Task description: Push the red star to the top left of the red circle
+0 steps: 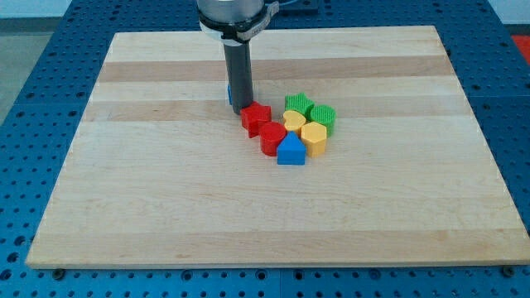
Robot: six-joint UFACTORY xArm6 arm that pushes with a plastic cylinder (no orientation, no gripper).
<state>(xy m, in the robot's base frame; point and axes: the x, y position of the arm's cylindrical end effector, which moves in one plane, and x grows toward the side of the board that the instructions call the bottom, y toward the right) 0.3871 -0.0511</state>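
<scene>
So there are no fingers on this rig at all, just a straight dark rod, so nothing to open, close or clamp. My tip [241, 111] sits on the wooden board [166, 190], a bit above the board's middle in the view, and holds nothing.

The red star [256, 117] is just to the view's right of my tip and slightly below it, so close that I can't tell whether they touch or there's a hairline gap. Right behind the rod, on its left edge, a sliver of a blue block [229, 93] peeks out; most of it is hidden, so I can't make out the shape.

The rest of the blocks are packed in a tight cluster, all to the right of my tip and most of them below it. The red circle [272, 137] sits just below and right of the star, pressed against it. Past that is a blue triangle-ish block [291, 151] at the bottom of the bunch. Further right are a yellow heart [295, 122] and a yellow hexagon [315, 137], and beyond those a green star [298, 104] and a green round block [323, 116].

So the star already lies up and left of the circle, tucked between it and my tip.
</scene>
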